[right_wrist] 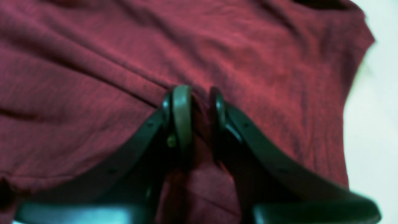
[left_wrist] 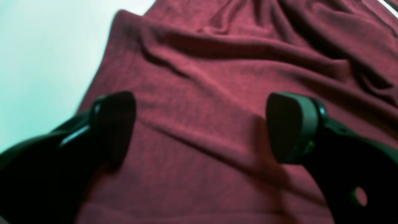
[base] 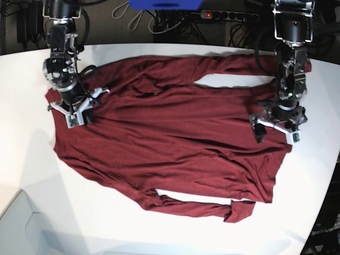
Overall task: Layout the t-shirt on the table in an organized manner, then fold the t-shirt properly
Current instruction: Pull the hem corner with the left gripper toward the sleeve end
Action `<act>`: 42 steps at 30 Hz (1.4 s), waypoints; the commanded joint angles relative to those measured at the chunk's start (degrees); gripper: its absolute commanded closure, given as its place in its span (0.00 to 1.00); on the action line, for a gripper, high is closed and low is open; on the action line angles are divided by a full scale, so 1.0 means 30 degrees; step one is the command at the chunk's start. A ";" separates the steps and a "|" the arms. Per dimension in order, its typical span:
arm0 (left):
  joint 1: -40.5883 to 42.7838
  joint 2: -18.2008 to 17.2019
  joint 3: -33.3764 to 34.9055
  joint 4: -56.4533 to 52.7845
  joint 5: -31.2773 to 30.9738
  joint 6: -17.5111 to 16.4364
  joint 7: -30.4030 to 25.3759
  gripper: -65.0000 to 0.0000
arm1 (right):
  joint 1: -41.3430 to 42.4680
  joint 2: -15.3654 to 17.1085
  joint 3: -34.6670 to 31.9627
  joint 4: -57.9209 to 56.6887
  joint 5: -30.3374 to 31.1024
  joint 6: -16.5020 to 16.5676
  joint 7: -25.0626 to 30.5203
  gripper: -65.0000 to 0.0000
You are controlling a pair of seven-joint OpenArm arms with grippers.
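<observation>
The right gripper (right_wrist: 196,102) pinches a fold of the t-shirt (base: 170,138) at three o'clock on the table (base: 26,159); the left gripper (left_wrist: 199,124), jaws spread wide, hovers over cloth at nine o'clock, holding nothing; pulling outward evenly, low and slowly, should flatten the wrinkles without dragging the sleeves.

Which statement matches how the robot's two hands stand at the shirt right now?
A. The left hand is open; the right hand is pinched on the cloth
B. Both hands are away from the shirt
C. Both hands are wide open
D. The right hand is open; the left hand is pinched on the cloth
A: the left hand has its fingers spread above the t-shirt, while the right hand has a fold of cloth nipped between its fingers.
</observation>
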 commanded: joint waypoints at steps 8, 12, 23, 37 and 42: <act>-0.2088 -0.0330 -0.0032 -0.1057 -0.0272 0.0472 0.1554 0.00 | 0.1261 0.0538 0.0044 -0.0778 -0.0391 -0.0174 -0.0787 0.82; -0.3026 -0.0242 -0.0002 -0.1233 -0.0360 0.0472 0.1554 0.00 | 0.1349 0.0538 0.0044 0.0101 -0.0391 -0.0174 -0.0787 0.82; -0.2000 -0.0300 -0.0032 0.4159 -0.0418 0.0531 0.1817 0.00 | -0.1494 -0.0048 0.0748 0.6401 -0.0391 -0.0145 -0.0787 0.82; 0.4506 0.2015 -0.3577 0.8437 -0.0360 0.0443 0.3927 0.00 | -0.5010 -0.1425 0.1099 0.7251 -0.0362 -0.0116 -0.0729 0.82; 0.5209 0.1956 -0.3607 0.8496 -0.0301 0.0443 0.4074 0.00 | -0.5479 -0.1455 0.1099 0.7222 -0.0333 -0.0116 -0.0729 0.82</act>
